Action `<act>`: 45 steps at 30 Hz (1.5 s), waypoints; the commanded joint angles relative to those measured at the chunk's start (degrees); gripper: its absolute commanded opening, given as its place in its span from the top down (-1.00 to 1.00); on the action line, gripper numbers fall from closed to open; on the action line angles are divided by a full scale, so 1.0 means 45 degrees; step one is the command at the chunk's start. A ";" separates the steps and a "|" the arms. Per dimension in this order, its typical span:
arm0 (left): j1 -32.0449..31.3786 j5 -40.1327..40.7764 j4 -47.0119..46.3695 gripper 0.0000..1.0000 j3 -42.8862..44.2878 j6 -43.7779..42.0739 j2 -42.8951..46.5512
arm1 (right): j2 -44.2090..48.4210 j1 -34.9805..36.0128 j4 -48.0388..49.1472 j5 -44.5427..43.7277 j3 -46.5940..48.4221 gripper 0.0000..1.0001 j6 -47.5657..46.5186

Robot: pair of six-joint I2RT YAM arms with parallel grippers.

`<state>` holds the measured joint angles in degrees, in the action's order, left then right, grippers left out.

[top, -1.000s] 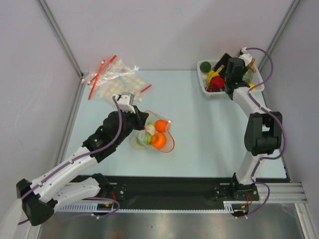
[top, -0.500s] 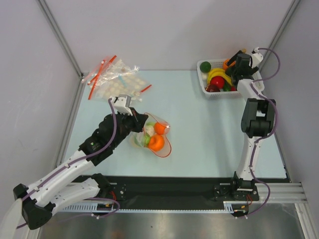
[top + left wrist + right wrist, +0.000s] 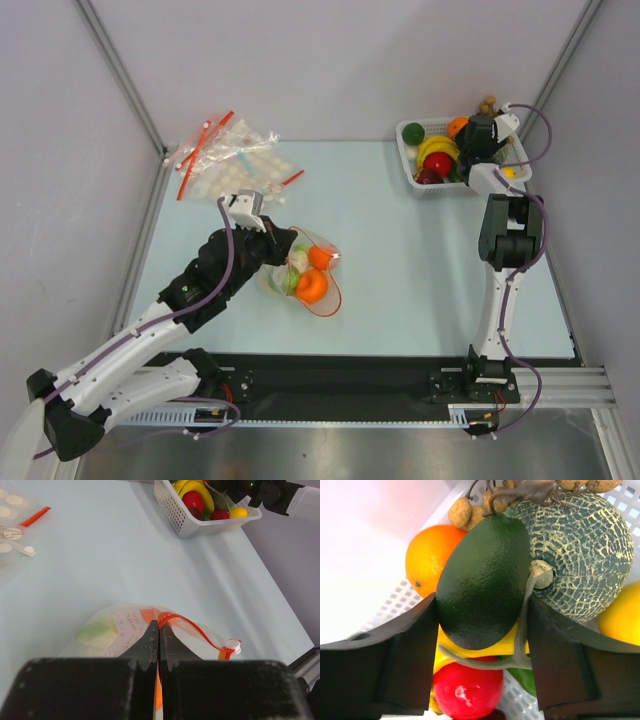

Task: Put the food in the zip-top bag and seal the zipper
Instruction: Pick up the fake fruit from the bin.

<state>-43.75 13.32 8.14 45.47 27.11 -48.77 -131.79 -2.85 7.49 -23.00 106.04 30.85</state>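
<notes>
The clear zip-top bag lies mid-table and holds two oranges, green pieces and a pale piece. My left gripper is shut on the bag's mouth edge. In the left wrist view its jaws pinch the bag where the red-orange zipper starts. The white slider sits at the strip's far end, and the mouth gapes. My right gripper is over the white basket. It is shut on a dark green avocado between its fingers.
The basket also holds an orange, a netted melon, a red fruit, a banana and a yellow lemon. Crinkled disc-dotted bags with red strips lie at the back left. The enclosure walls stand close behind the basket.
My right gripper has come down to the basket and shut on the avocado. My left gripper has drawn the bag slightly left.
</notes>
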 commanded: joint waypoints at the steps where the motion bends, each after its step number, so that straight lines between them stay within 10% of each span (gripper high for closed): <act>1: 0.0034 0.0008 -0.0872 0.99 0.0207 0.0205 0.0116 | 0.0944 0.0009 0.1207 -0.0727 -0.0787 -0.09 -0.0449; 22: 0.0034 -0.0011 -0.0872 1.00 0.0149 0.0225 0.0253 | 0.5165 0.0243 0.0564 0.1633 -0.3486 0.01 -0.0469; 35: 0.0034 -0.0011 -0.0891 1.00 0.0168 0.0205 0.0253 | 0.3837 0.0380 -0.1213 0.3765 -0.3135 -0.71 -0.0759; 45: 0.0034 0.0126 -0.0833 0.99 0.0168 0.0147 0.0253 | 0.4734 0.0419 -0.2013 0.2731 -0.3603 -0.77 -0.2148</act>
<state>-43.75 13.32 8.14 45.47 27.09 -48.75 -114.59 -1.30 -0.27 -8.12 89.67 24.69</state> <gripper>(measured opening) 0.008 0.883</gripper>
